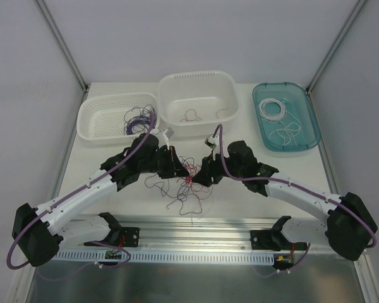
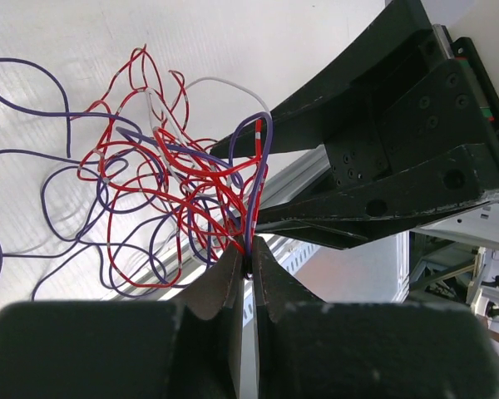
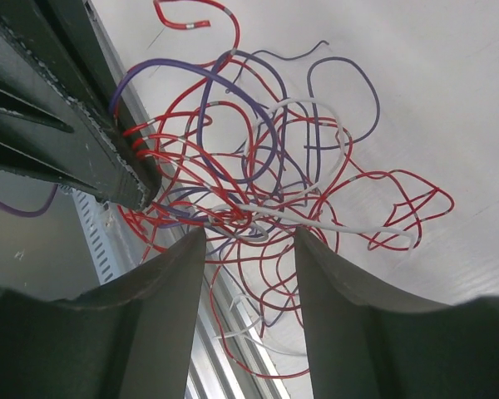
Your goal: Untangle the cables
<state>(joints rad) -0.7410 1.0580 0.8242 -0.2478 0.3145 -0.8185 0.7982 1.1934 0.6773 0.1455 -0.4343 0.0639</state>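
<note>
Cables [image 1: 187, 180] tangled over white table [image 1: 303, 163], grey walls [image 1: 25, 95]

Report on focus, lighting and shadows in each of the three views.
Top external: even, soft light, faint shadows, the tangle of thin red, purple and white wires small but sharp. Left wrist: wires crisp, the black left gripper dark and soft-edged up close. Right wrist: bright white table washes pale, the right gripper an underexposed, blurred foreground.
</note>
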